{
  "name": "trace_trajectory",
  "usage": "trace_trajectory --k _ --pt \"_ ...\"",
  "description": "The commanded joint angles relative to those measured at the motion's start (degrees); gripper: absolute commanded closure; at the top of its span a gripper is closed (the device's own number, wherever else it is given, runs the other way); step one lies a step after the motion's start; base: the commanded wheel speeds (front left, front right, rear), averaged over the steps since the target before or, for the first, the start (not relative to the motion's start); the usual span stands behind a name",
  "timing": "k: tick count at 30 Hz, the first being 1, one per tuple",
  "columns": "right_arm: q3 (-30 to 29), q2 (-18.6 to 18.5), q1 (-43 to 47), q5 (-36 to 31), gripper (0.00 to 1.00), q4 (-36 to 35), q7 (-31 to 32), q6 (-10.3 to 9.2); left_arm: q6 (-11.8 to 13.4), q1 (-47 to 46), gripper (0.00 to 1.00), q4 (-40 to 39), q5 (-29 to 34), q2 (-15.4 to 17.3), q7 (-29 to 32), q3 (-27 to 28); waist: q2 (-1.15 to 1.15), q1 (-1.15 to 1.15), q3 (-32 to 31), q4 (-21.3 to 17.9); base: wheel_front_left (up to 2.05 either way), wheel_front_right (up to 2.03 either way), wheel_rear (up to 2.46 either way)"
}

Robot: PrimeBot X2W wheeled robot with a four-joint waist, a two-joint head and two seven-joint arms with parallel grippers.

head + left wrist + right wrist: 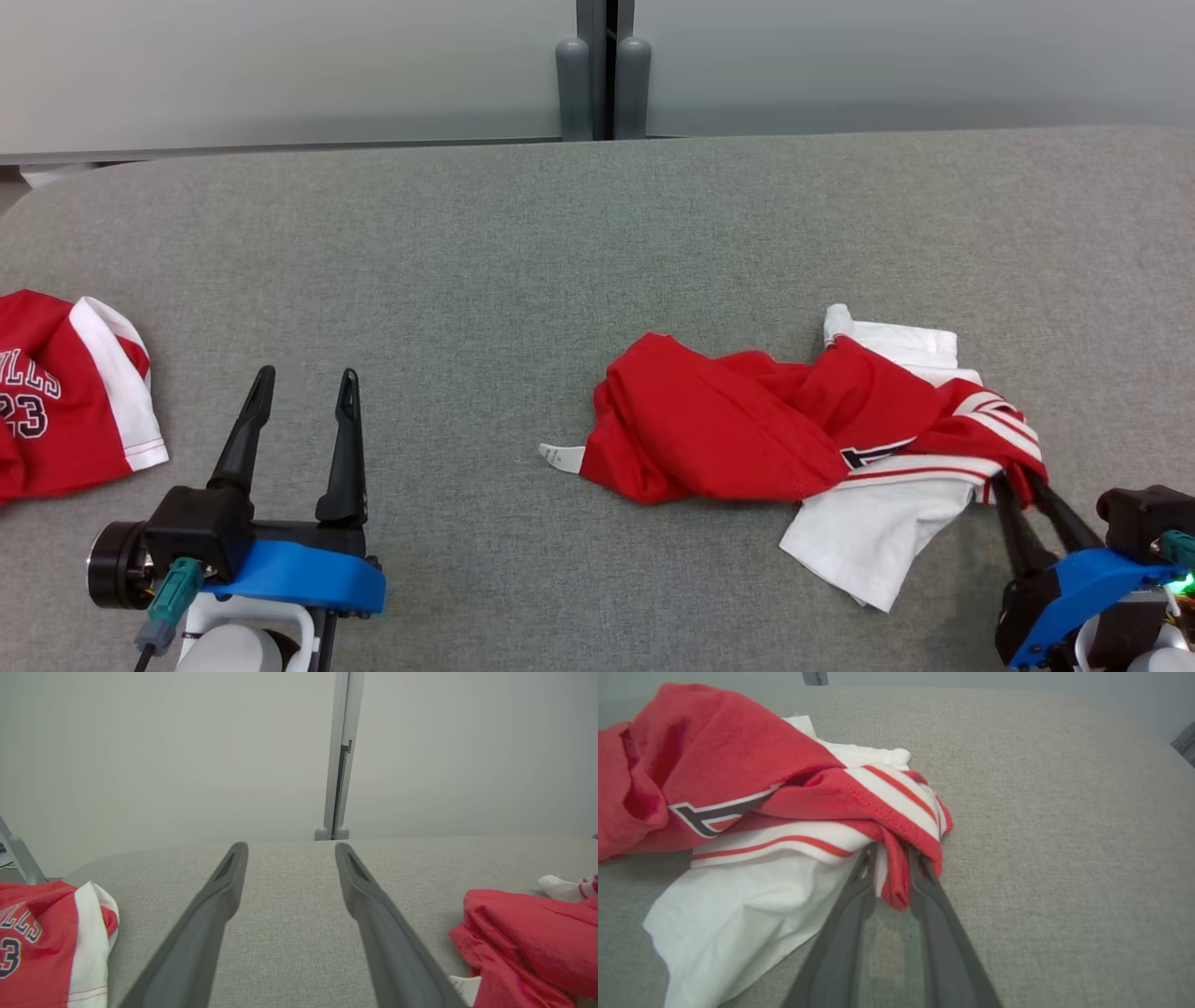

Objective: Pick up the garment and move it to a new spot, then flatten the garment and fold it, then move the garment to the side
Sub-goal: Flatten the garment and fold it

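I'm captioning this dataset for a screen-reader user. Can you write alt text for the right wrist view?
The right claw is closed on a red, white-striped edge of a crumpled red and white shirt lying on a grey fabric table. The rest of the shirt bunches toward the upper left, a white panel spreading lower left.

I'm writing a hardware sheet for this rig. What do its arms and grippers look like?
The left gripper and right gripper each have two long, tapering dark fingers on a black body with a bright blue bracket. The forearms are white. The left wrist carries a silver-rimmed black cylinder and a teal plug on a dark cable; a green light glows at the right.
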Motion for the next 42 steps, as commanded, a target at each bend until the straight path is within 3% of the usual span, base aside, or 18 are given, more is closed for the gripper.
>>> trace_trajectory --k 1,11,18,34,37,42 --pt "0.1 0.1 -0.7 0.5 0.00 0.0 -1.4 -0.01 0.4 0.1 0.00 0.0 -0.1 0.3 0.2 0.1 -0.01 0.00 -0.3 0.0 0.00 0.00 0.00" --pt "2.1 2.9 2.7 -1.0 0.00 -12.3 -7.1 -0.01 1.2 3.4 0.00 0.0 -0.9 0.7 0.5 -0.2 -0.01 0.00 -3.8 -0.8 0.00 0.00 0.00" --pt "2.2 4.3 4.0 -1.7 0.00 -19.7 -5.1 -0.01 1.3 4.6 0.00 -1.0 -0.7 1.3 1.7 -0.9 -0.01 0.00 -5.8 -0.5 0.00 0.00 0.00" --pt "2.3 5.2 5.5 -1.2 0.00 -22.8 -3.0 -0.01 1.8 4.9 0.00 -2.2 -0.9 1.7 2.0 -1.8 -0.01 0.00 -5.7 -0.3 0.00 0.00 0.00" --pt "2.1 5.3 5.4 -1.2 0.00 -23.1 -3.0 -0.01 0.8 3.1 0.00 -3.0 -0.2 1.3 3.0 -3.3 -0.01 0.00 -4.9 -0.2 0.00 0.00 0.00" --pt "1.5 5.4 4.7 -1.3 0.00 -23.4 -2.6 -0.01 -4.1 -2.3 0.00 -3.6 2.3 -1.7 7.9 -11.4 -0.01 0.00 -2.7 0.1 0.00 0.00 0.00"
